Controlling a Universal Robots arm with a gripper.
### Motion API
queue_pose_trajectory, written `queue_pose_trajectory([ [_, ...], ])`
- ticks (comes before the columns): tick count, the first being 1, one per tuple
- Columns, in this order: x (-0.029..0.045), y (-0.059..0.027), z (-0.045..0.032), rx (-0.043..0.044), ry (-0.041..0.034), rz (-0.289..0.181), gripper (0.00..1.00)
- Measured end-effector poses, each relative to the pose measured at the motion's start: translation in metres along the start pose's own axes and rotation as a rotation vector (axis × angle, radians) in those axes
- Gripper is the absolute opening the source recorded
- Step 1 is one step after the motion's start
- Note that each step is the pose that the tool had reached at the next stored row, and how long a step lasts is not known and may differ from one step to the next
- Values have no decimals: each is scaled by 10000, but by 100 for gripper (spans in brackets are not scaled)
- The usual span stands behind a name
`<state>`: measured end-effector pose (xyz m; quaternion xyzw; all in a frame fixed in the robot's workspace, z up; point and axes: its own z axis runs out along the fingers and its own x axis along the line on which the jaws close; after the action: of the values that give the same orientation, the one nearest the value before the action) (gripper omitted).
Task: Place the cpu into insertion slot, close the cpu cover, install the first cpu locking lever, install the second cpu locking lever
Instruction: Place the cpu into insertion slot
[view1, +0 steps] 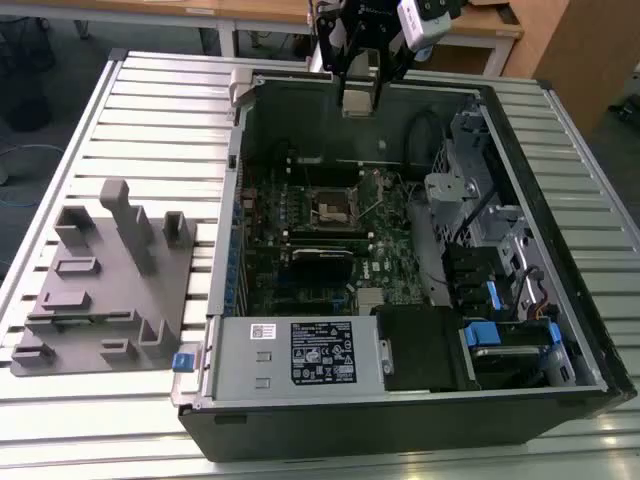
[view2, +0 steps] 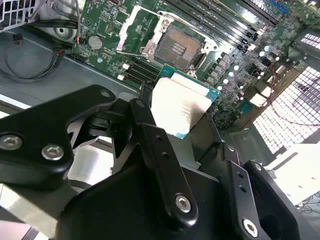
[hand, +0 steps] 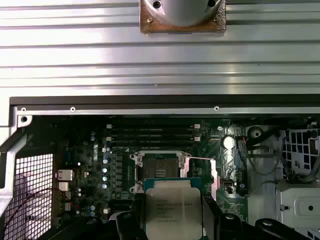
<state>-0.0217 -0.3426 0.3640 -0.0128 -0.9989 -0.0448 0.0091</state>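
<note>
My gripper (view1: 360, 98) hangs above the far rim of the open computer case (view1: 225, 260), shut on the cpu (view2: 182, 102). The cpu is a flat square chip with a dull grey top and green edge, held between the two black fingers (view2: 145, 120) and also seen in the first wrist view (hand: 173, 210). The insertion slot (view1: 332, 208) lies open on the green board below, apart from the cpu; both wrist views show its dark pin field (view2: 180, 45) (hand: 160, 171). The silver cpu cover (view2: 131, 27) is folded back beside the slot.
Long black memory slots (view1: 325, 236) run next to the socket. A power supply (view1: 300, 352) fills the case's near end, with drive bays and cables (view1: 490, 225) on the exterior view's right. A grey parts fixture (view1: 105, 285) sits on the slatted table (view1: 150, 110).
</note>
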Motion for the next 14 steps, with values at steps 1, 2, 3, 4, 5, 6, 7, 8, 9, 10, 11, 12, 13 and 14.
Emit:
queue_pose_trajectory([
  [1,0,0,0,0,0,0,54],
  [2,0,0,0,0,0,0,54],
  [3,0,0,0,0,0,0,54],
  [4,0,0,0,0,0,0,54],
  [5,0,0,0,0,0,0,54],
  [6,0,0,0,0,-1,0,54],
  [7,0,0,0,0,0,0,54],
  [8,0,0,0,0,0,0,54],
  [9,0,0,0,0,0,0,54],
  [10,0,0,0,0,0,0,54],
  [11,0,0,0,0,0,0,54],
  [12,0,0,1,2,0,0,54],
  [13,0,0,2,2,1,0,54],
  [14,0,0,3,3,1,0,54],
])
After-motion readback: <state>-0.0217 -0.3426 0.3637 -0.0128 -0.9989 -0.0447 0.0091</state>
